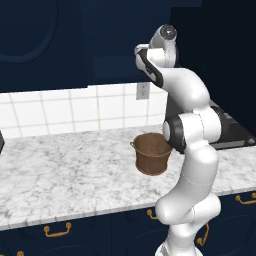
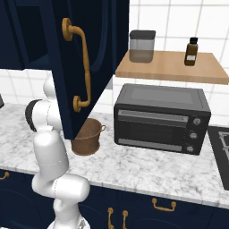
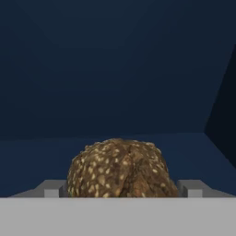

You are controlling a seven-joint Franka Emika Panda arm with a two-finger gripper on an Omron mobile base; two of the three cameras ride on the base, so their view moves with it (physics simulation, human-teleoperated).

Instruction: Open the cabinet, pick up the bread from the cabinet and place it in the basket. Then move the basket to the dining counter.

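The bread [image 3: 120, 168], a lumpy brown seeded roll, lies on the floor of the dark navy cabinet [image 3: 115, 69]. My gripper [image 3: 120, 189] is open, with one fingertip [image 3: 54, 189] close on each side of the roll. The cabinet door [image 2: 96, 53] with its long brass handle [image 2: 84, 67] stands swung open. My arm [image 1: 167, 75] reaches up into the cabinet [image 1: 215, 50]. The smooth brown basket [image 1: 152, 152] stands upright on the marble counter below, also seen as the basket [image 2: 87, 136] under the open door. The dining counter is out of view.
A black toaster oven [image 2: 161, 118] stands on the marble counter [image 1: 65, 170] right of the basket. Above it a wooden shelf [image 2: 170, 67] carries a jar [image 2: 142, 44] and a dark bottle [image 2: 191, 51]. Navy drawers [image 2: 163, 208] with brass pulls run below.
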